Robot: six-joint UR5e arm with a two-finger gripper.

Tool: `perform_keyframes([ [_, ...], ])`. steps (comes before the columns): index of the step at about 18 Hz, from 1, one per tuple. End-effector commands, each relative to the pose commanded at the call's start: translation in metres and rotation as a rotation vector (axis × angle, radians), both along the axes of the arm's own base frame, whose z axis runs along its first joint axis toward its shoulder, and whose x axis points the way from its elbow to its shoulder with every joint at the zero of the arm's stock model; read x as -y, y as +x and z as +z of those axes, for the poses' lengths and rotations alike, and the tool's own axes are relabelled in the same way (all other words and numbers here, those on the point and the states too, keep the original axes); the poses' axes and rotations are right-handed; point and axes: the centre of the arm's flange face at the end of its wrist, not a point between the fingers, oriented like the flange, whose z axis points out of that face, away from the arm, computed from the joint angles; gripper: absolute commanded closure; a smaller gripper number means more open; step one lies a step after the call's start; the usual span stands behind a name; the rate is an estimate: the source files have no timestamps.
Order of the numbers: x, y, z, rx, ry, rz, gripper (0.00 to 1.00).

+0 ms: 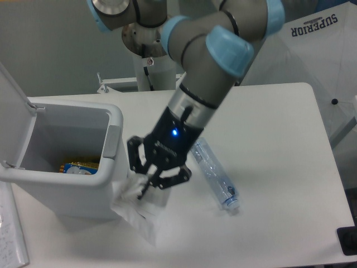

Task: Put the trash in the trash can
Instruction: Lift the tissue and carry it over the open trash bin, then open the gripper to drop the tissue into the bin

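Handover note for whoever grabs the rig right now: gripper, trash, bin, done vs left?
Gripper: shut on the plastic wrapper, lifted off the table, beside the trash can's front right corner, not yet over the opening.
Bottle: lying on the table, right of the gripper, untouched.
Trash can: lid open, some packaging already at the bottom.
Done: wrapper picked.
Left: drop wrapper in, then pick and bin the bottle.
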Motion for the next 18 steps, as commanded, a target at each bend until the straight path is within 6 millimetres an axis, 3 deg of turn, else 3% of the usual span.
perform_keyframes([
  [5,0.022,0.048,0.013,0.059,0.079,-0.063,1.0],
  [10,0.005,0.094,0.002,0.116,0.082,-0.147,0.96],
  [13,-0.004,0.123,-0.004,0.13,0.071,-0.197,0.78],
  [15,-0.002,0.131,-0.009,0.132,0.069,-0.21,0.43],
  [16,-0.002,0.131,-0.007,0.127,0.073,-0.211,0.15],
  [17,0.001,0.134,-0.002,0.121,0.079,-0.211,0.0],
  [18,0.004,0.136,0.001,0.116,0.082,-0.211,0.0],
])
